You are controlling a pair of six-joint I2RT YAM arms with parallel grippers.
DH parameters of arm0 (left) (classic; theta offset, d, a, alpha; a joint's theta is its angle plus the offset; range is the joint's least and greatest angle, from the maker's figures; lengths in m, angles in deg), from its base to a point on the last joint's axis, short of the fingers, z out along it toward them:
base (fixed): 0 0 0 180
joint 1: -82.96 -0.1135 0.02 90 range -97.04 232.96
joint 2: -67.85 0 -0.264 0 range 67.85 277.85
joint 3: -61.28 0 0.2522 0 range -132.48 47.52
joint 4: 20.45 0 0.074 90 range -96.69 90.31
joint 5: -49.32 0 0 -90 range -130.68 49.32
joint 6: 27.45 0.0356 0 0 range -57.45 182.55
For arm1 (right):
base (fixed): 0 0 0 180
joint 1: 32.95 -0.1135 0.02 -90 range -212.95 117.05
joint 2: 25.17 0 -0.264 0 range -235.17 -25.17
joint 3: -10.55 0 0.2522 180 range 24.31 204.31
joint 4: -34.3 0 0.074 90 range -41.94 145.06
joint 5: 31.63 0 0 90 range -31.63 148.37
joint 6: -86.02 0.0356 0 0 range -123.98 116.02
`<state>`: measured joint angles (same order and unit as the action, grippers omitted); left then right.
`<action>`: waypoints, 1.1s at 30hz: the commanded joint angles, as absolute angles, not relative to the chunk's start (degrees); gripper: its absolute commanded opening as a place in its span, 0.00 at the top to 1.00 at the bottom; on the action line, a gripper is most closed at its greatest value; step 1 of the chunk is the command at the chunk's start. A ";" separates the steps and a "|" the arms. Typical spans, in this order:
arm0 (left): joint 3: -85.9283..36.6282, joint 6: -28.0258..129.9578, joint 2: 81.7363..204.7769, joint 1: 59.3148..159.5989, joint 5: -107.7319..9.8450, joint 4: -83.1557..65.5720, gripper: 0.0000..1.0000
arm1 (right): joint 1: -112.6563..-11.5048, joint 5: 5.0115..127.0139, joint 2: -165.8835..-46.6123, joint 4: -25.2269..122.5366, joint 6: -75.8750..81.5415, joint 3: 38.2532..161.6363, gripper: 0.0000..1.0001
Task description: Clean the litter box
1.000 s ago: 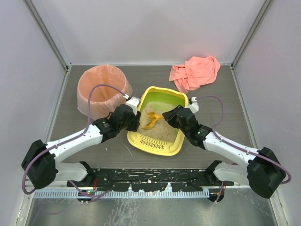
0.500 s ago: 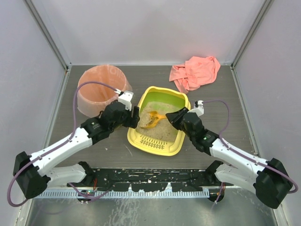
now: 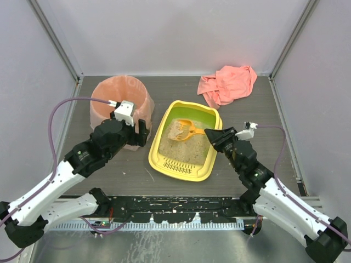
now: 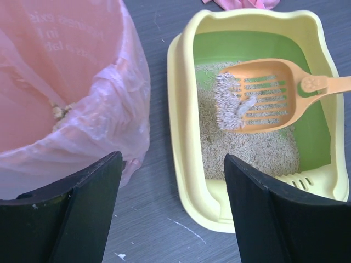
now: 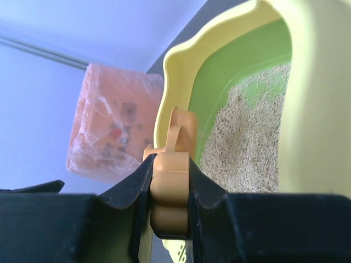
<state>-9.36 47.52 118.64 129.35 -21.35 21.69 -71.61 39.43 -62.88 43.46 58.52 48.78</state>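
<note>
The yellow litter box (image 3: 181, 174) with green inner walls and sandy litter sits mid-table, its grate end nearest me. My right gripper (image 3: 215, 136) is shut on the handle of the orange slotted scoop (image 3: 185, 130). It holds the scoop level over the far part of the litter. In the left wrist view the scoop (image 4: 274, 93) carries a clump of litter (image 4: 230, 101) above the litter box (image 4: 178, 109). The right wrist view shows the jaws (image 5: 170, 164) clamped on the handle (image 5: 171, 197). My left gripper (image 3: 141, 131) is open and empty, above the gap between bin and box (image 4: 173, 213).
A round bin lined with a pink bag (image 3: 115, 104) stands left of the litter box, close to its rim; it also shows in the left wrist view (image 4: 66, 82). A pink cloth (image 3: 227, 83) lies crumpled at the back right. Grey walls close in the table on three sides.
My left gripper has pulled back from the box's left rim and risen beside the bin. My right gripper has drawn back to the right, lifting the scoop out of the litter.
</note>
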 commanded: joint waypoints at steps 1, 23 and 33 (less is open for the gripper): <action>-12.34 49.97 115.91 129.36 -17.66 24.57 0.24 | -66.50 43.96 -58.13 42.23 57.60 46.88 0.99; -12.18 50.75 113.62 129.35 -14.14 26.80 0.24 | -27.23 95.13 -65.19 13.15 70.62 36.80 0.99; -12.12 51.29 112.67 129.19 -12.27 27.32 0.23 | -29.51 94.96 -67.63 10.19 71.34 36.84 0.99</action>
<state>-10.54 50.23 114.22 129.35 -14.46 27.97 -27.74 93.86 -66.84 15.07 71.06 35.88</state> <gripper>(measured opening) 0.763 0.270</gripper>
